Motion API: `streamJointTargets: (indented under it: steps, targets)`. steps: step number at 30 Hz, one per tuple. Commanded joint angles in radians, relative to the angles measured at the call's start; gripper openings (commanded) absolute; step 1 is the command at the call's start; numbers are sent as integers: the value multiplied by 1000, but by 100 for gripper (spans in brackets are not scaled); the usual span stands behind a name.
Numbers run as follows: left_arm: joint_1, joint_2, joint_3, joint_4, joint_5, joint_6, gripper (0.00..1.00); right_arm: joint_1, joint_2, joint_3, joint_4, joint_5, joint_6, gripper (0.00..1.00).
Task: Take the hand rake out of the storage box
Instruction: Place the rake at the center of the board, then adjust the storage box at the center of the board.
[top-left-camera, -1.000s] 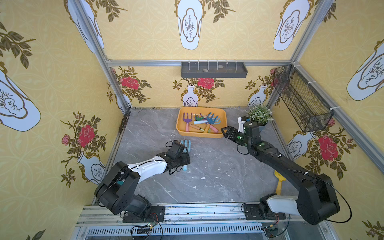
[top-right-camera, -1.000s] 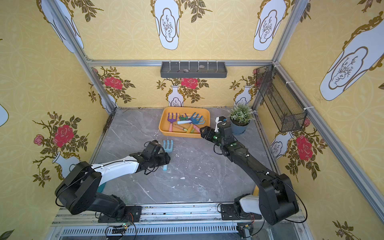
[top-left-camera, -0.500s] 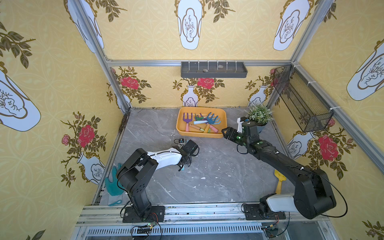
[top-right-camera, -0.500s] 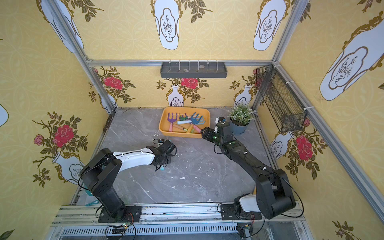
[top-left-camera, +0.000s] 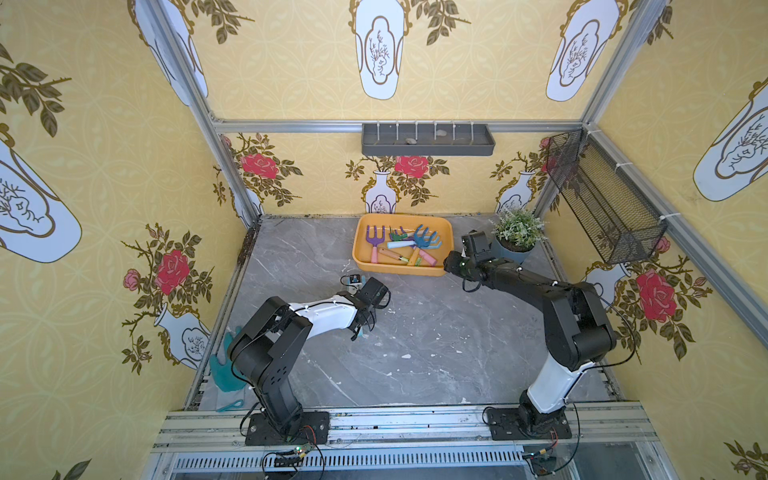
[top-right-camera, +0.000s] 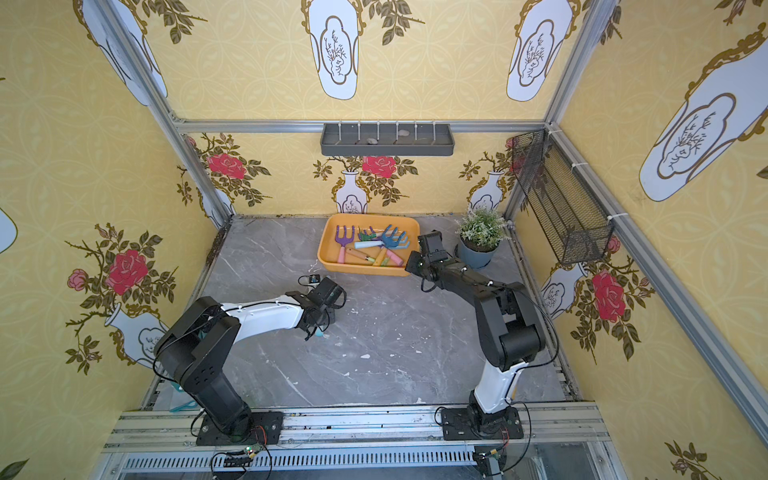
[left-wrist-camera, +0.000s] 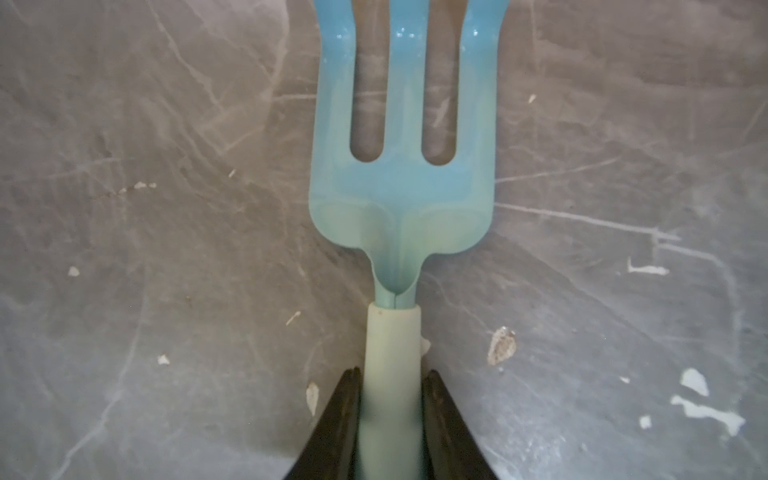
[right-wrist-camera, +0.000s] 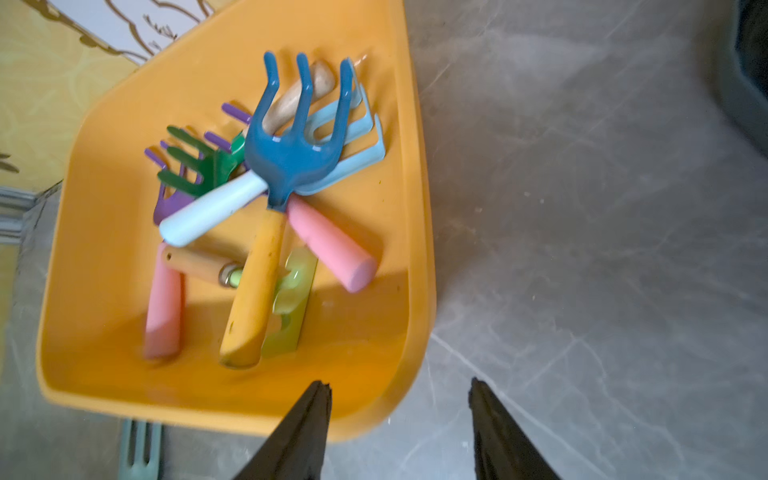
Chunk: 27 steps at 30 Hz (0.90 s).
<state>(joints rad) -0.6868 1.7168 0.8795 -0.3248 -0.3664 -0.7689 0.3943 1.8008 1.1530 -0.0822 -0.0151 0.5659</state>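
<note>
Left gripper (left-wrist-camera: 390, 374) now astride glossy fork (left-wrist-camera: 401, 195)

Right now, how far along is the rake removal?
Done: a pale blue three-tined metal tool is outside the shallow orange-yellow plastic storage box. In hand: the left gripper is shut on its pale handle. Left: the open right gripper hovers by the box; a dark blue yellow-handled rake is inside.
</note>
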Motion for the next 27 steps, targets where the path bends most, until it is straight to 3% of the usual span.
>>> streamJointTargets:
  steps: [1,10,13,16,27]
  targets:
    - [4,0,-24,-60,21,71,34,-32,81,82,-15,1,-28,53]
    - [7,-187,-66,-62,18,136,63,-76,283,290,-44,-50,-60,21]
    - [25,-299,-108,-47,33,143,74,-81,316,324,-39,-58,-62,15]
    - [45,-415,-160,-6,73,155,78,-81,348,370,-40,-59,-71,9]
    - [123,-658,-319,52,130,152,89,-87,381,414,18,-102,-211,6]
